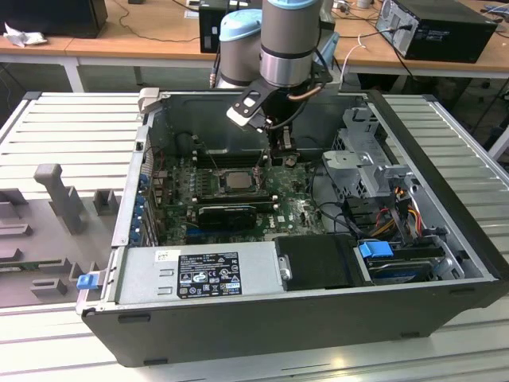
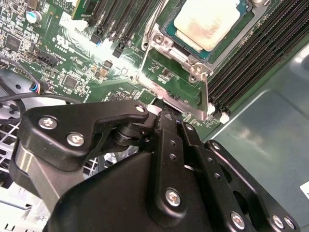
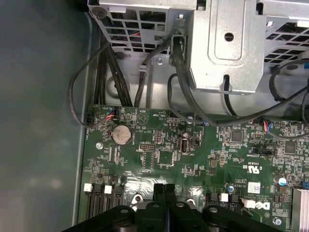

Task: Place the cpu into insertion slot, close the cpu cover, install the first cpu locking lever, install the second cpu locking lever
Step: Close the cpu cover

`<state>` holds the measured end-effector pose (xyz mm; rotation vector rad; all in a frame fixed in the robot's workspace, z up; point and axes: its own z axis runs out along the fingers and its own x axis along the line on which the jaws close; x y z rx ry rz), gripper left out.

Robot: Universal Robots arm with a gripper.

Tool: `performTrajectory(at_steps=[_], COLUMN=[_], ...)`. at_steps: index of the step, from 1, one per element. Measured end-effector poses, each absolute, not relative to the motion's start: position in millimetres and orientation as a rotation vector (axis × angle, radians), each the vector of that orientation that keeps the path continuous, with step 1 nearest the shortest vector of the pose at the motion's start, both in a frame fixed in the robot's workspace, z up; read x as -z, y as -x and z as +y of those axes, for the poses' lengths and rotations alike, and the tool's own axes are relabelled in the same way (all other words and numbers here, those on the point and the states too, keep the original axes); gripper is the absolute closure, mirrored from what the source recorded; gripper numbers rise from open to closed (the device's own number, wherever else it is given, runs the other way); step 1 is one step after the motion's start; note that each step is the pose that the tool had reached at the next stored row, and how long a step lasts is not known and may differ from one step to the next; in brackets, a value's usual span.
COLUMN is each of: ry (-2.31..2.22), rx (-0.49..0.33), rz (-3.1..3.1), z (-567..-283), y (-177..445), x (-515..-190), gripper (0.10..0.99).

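Observation:
The cpu (image 2: 207, 19), a pale silvery square, lies in the insertion slot (image 1: 256, 182) on the green motherboard; in the exterior view the cpu (image 1: 236, 181) sits at the board's middle. The cpu cover (image 2: 179, 52) stands open beside it as a metal frame. One thin metal locking lever (image 2: 204, 94) runs along the socket's edge, and another lever (image 2: 147, 43) runs along a second side. My gripper (image 2: 165, 113) hovers just beside the socket's corner, its black fingers (image 3: 158, 192) pressed together, shut. I cannot tell whether the tips touch a lever. In the exterior view my gripper (image 1: 283, 148) hangs to the right of the socket.
Long black memory slots (image 2: 251, 53) flank the socket. A black ribbed heatsink (image 1: 227, 213) lies in front of it. A metal drive cage (image 1: 362, 159) and cables (image 3: 193, 106) stand on the exterior view's right, and the power supply (image 1: 199, 274) fills the case's front.

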<state>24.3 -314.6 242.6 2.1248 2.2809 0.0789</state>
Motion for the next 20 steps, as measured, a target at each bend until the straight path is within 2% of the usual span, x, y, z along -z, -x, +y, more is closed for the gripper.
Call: performTrajectory(at_steps=[20], ry=[-2.125], rx=[-0.079], rz=[2.281], z=[-314.6], y=[-14.1], x=[-242.6], gripper=[0.98])
